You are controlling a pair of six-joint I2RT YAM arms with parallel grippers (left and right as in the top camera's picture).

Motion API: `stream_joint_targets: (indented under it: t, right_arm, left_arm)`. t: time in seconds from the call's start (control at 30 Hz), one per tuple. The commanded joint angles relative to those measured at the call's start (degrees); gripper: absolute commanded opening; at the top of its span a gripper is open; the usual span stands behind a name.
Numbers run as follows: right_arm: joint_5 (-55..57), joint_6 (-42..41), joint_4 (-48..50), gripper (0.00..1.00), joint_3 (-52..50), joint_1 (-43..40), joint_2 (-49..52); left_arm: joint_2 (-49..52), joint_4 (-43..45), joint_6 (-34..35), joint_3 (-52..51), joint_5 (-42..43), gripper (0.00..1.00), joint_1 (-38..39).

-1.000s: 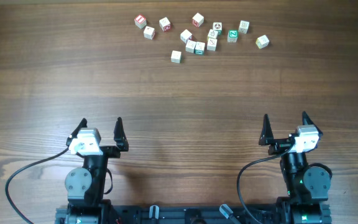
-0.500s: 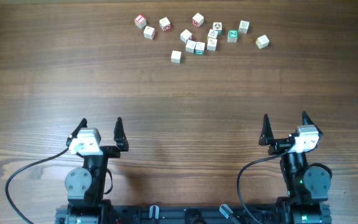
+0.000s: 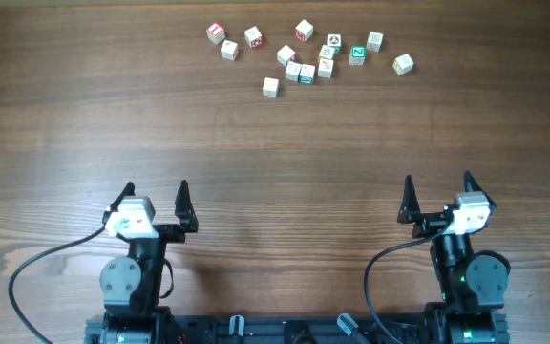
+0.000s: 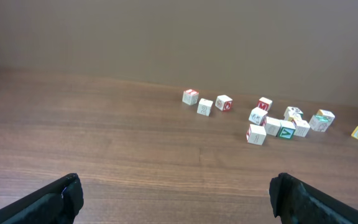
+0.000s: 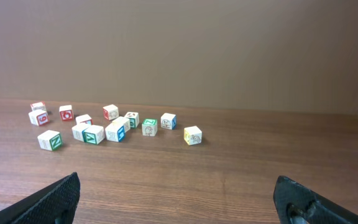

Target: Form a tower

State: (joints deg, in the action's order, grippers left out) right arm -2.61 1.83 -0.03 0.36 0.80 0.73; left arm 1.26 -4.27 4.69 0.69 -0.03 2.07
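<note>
Far across the table [image 3: 275,143], cubes [image 3: 306,73] lie scattered, seemingly unstacked.

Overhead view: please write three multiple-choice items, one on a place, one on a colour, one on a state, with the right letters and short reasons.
1. Where do the cubes lie? A at the near edge; B at the far side of the table; C in a box.
2. What colour is the border on the rightmost cube? A yellow; B red; C purple.
3. How are the left fingers and the right fingers? A both shut; B both open, empty; C left shut on a cube.
Answers: B, they lie scattered along the far side; A, its border looks yellow; B, nothing sits between the spread fingers.
</note>
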Motion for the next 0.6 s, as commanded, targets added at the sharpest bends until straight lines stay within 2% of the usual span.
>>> stream_joint_targets:
  t: [0.0, 0.07, 0.2, 0.4, 0.57]
  right_arm:
    - [-0.90, 0.83, 0.11, 1.00, -0.07, -0.09, -0.31]
    - [-0.90, 0.85, 0.11, 1.00, -0.07, -0.09, -0.31]
    - [-0.90, 0.83, 0.11, 1.00, -0.07, -0.09, -0.31]
    - [-0.90, 0.83, 0.11, 1.00, -0.07, -0.09, -0.31]
    - [-0.90, 0.81, 0.11, 1.00, -0.07, -0.09, -0.31]
  left_arm:
    - [1.40, -0.02, 0.68, -0.37, 1.11, 1.00, -0.48]
    - [1.64, -0.02, 3.19, -0.35, 1.14, 1.00, -0.48]
    - [1.66, -0.96, 4.00, 0.44, 5.95, 1.00, -0.48]
    - [1.81, -9.53, 4.79, 6.93, 6.01, 1.00, -0.48]
    - [1.81, -10.86, 4.74, 10.86, 5.97, 1.00, -0.48]
